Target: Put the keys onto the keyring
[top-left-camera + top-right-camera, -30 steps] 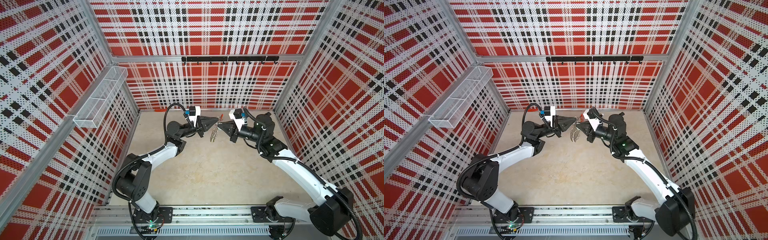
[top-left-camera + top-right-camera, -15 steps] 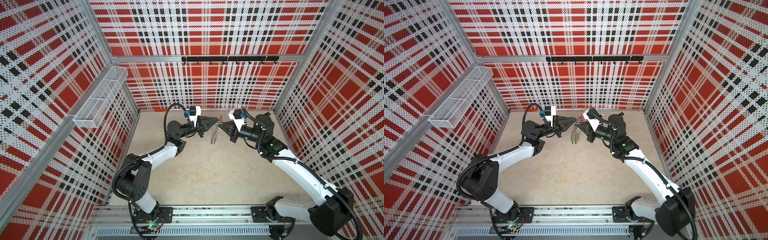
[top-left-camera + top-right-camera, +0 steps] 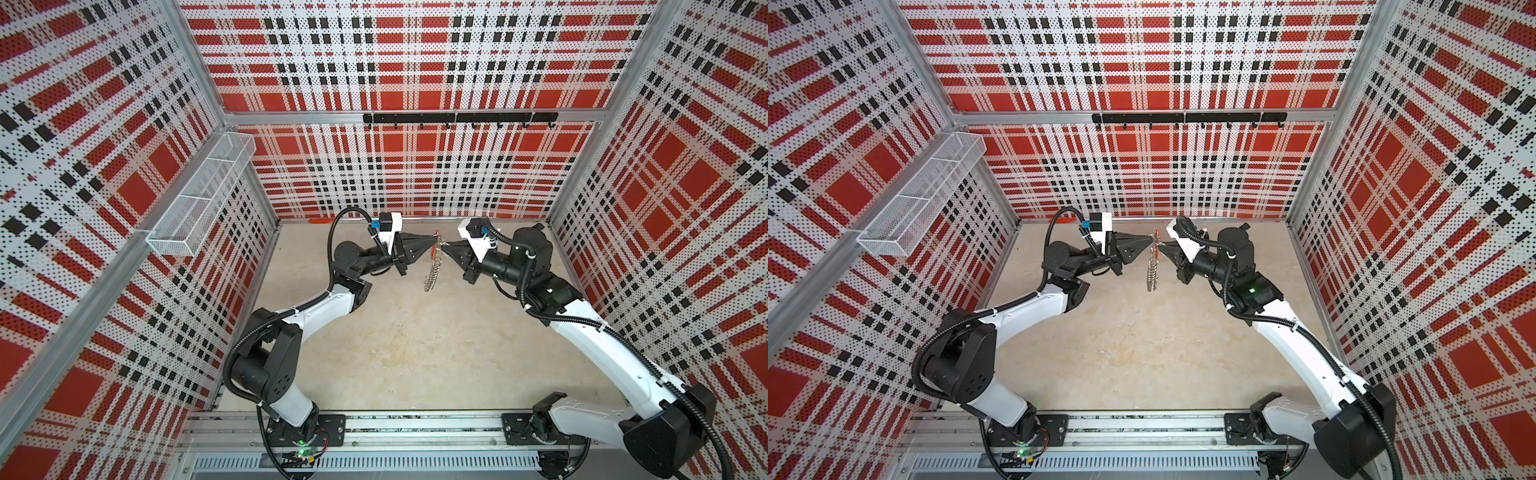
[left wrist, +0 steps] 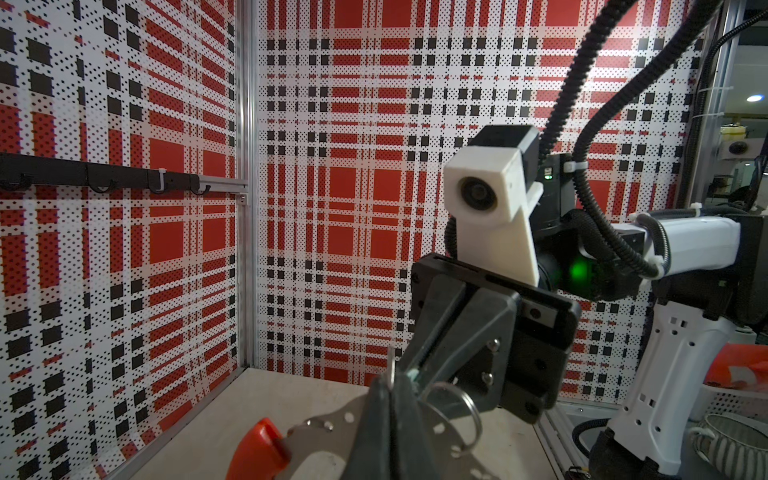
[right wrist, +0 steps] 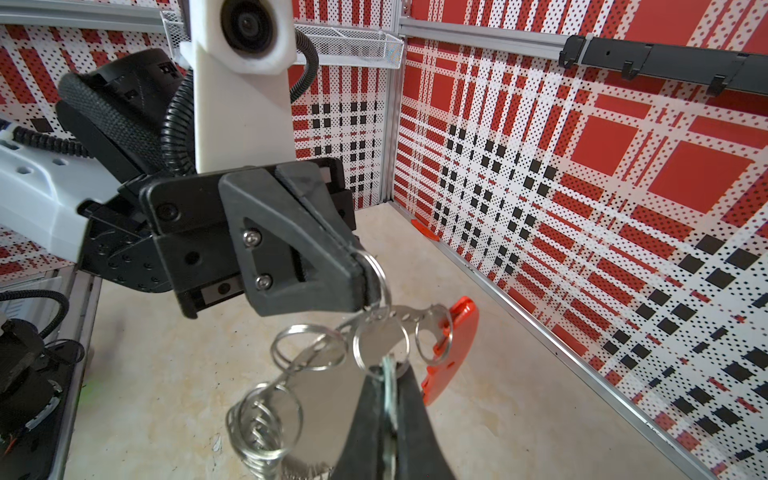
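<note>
Both arms meet in mid-air over the back of the table. The keyring (image 3: 431, 272) hangs between them, a flat grey metal plate fringed with small wire loops (image 5: 266, 415) and carrying a red plastic segment (image 5: 451, 353). My left gripper (image 3: 435, 238) is shut on the plate's flat metal near its top, seen close in the left wrist view (image 4: 390, 384). My right gripper (image 3: 444, 249) faces it tip to tip and is shut on the keys (image 5: 388, 386). Only the pale teal tag's edge shows between its fingers, right at one wire loop (image 5: 380, 340). The metal key is hidden.
A white wire basket (image 3: 199, 195) hangs on the left wall. A black hook rail (image 3: 457, 118) runs along the back wall. An orange-red strip (image 3: 320, 221) lies at the foot of the back wall. Patterned walls close in three sides.
</note>
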### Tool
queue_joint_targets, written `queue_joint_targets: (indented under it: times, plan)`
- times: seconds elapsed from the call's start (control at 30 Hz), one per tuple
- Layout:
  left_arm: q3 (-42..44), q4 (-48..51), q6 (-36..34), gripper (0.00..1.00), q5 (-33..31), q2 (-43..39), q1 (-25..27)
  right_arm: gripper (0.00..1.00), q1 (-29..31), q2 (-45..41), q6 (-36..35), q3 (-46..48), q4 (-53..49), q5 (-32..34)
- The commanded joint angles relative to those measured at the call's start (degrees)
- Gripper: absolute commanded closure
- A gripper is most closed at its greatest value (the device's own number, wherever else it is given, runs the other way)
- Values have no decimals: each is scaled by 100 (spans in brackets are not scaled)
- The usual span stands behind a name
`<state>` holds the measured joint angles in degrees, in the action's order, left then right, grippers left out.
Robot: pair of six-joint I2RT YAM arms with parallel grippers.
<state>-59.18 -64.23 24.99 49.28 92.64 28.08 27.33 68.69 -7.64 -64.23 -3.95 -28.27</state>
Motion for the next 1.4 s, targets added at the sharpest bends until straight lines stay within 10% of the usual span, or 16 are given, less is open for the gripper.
queue_joint_targets:
  times: [0.0, 0.73, 0.97, 1.37]
  plan:
    - [-71, -213, -69, 100, -49, -141, -4, 100, 35, -82, -98, -142, -216, 88]
    - [-53, -220, -82, 100, -46, -145, 16, 100, 35, -504, -354, 73, -125, 1174]
    - [-59, -3, -257, 100, -110, -123, 14, 62, 39, -788, -313, 482, 245, 2026]
    - [-189, 739, -1028, 100, -500, -36, 201, 46, -13, -1612, 163, 1736, 1702, 3831]
